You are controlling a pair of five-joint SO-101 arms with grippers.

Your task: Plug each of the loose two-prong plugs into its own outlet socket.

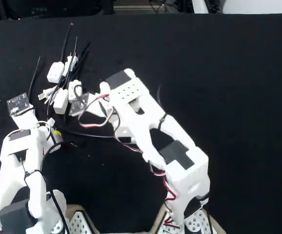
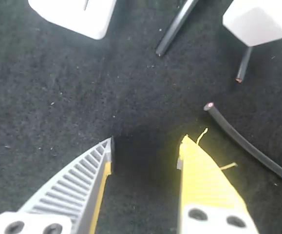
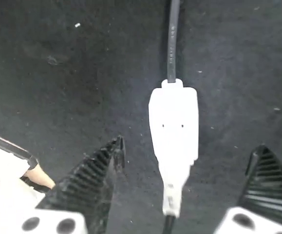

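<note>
From above, the cluster of plugs [image 1: 63, 90] lies on the left of the black table [image 1: 228, 73], with the right gripper [image 1: 80, 105] at its edge. The left wrist view shows the left gripper [image 2: 145, 151] spread open over bare cloth, grasping nothing. In the right wrist view the jaws gape either side of a white plug [image 3: 174, 122] on its black cord [image 3: 172, 44], not touching it.

no legible text or labels anywhere

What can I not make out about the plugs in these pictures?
High view: the plug cluster is too small and tangled in cables to tell which plugs are seated.
Left wrist view: a white block and a second block are cut by the edge; plug or socket, unclear.
Right wrist view: the white connector hides any prongs; the cord at its thin end leaves the picture.
</note>
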